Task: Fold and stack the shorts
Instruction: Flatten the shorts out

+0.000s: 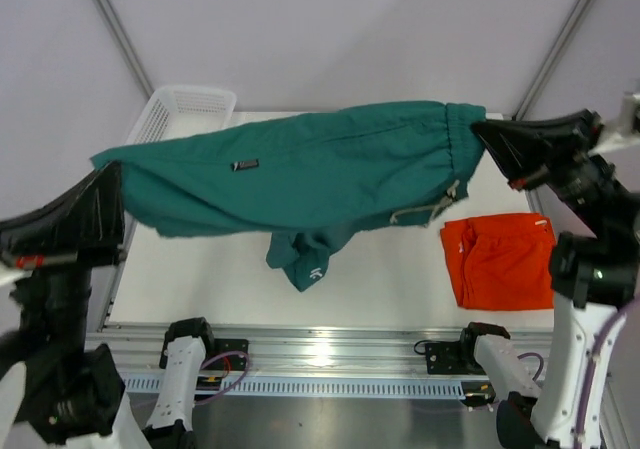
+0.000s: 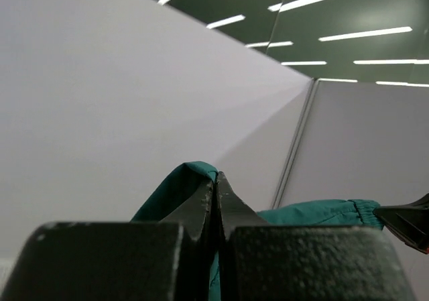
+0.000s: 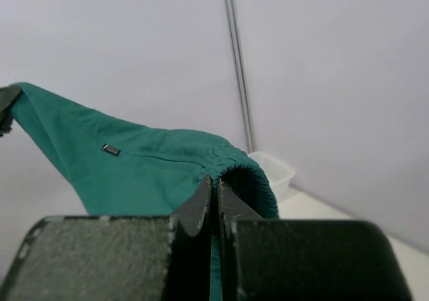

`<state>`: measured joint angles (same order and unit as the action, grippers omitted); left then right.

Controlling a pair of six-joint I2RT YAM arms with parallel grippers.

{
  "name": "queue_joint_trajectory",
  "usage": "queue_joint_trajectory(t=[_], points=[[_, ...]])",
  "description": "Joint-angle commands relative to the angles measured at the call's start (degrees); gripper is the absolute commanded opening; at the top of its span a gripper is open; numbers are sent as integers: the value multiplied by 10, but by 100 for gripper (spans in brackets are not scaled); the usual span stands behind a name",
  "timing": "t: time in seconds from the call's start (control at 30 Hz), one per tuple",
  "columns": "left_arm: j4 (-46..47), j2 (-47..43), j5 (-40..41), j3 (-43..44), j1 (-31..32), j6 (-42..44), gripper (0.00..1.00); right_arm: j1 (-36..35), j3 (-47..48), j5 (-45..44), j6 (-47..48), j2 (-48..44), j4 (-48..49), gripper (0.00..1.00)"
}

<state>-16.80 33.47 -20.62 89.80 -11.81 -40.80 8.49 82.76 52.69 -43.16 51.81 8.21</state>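
The dark teal shorts (image 1: 300, 174) hang stretched in the air above the table between both arms. My left gripper (image 1: 113, 181) is shut on a leg hem at the left; teal cloth (image 2: 175, 187) folds over its tips. My right gripper (image 1: 478, 129) is shut on the elastic waistband (image 3: 251, 173) at the right. A white drawstring (image 1: 432, 207) dangles below the waistband. One leg (image 1: 305, 259) droops toward the table. The orange shorts (image 1: 500, 259) lie folded on the table at the right.
A white mesh basket (image 1: 185, 109) stands at the table's back left corner, also in the right wrist view (image 3: 278, 170). A metal rail (image 1: 330, 349) with both arm bases runs along the near edge. Grey walls enclose the table.
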Motion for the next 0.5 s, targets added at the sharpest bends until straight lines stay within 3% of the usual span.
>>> queue_joint_trajectory(t=[0.0, 0.17, 0.27, 0.43, 0.47], points=[[-74, 13, 2, 52, -6, 12, 0, 3, 54, -35, 48, -20, -118, 0], [-57, 57, -22, 65, -5, -10, 0, 3, 100, -45, 39, 21, -159, 0], [-47, 114, -28, 41, -6, -16, 0, 3, 104, -45, 10, 94, -154, 0], [75, 155, -16, -151, -6, -36, 0, 10, 37, -57, -23, 185, -95, 0], [98, 156, -11, -234, -6, -42, 0, 11, 20, -68, -23, 206, -88, 0]])
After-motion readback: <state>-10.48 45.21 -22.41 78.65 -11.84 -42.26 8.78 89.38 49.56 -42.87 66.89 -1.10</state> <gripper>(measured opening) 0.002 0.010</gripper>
